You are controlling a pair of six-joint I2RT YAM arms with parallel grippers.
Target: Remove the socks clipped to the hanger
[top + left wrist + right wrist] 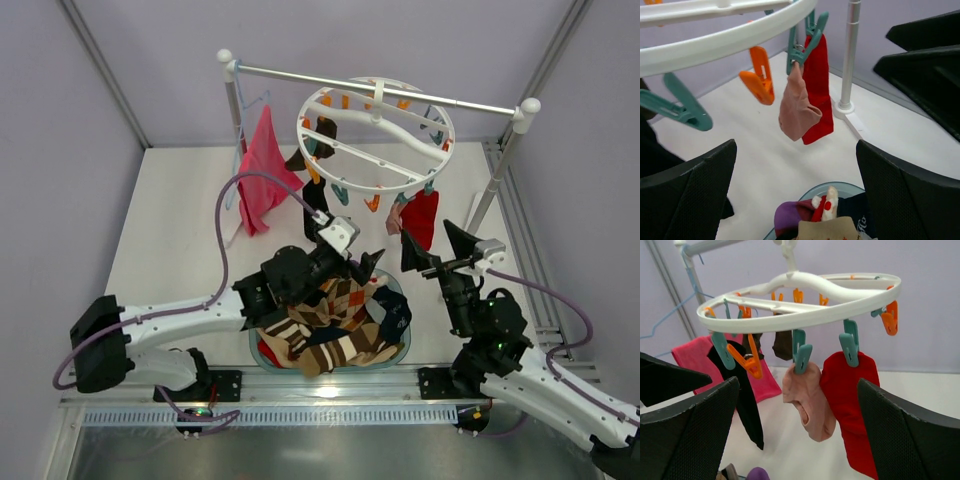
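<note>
Left gripper, right gripper gape empty; beyond their jaws pink sock and red sock dangle, teal clips pinching cuffs.

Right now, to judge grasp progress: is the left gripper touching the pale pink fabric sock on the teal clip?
Apart. Left wrist view: the pale pink sock hangs between the left gripper's fingers, table visible either side.

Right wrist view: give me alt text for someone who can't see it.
A white round plastic clip hanger hangs ahead with a red sock and a pale pink sock side by side on teal clips, a long black sock to their left. The open black fingers of the right gripper frame the bottom corners.
</note>
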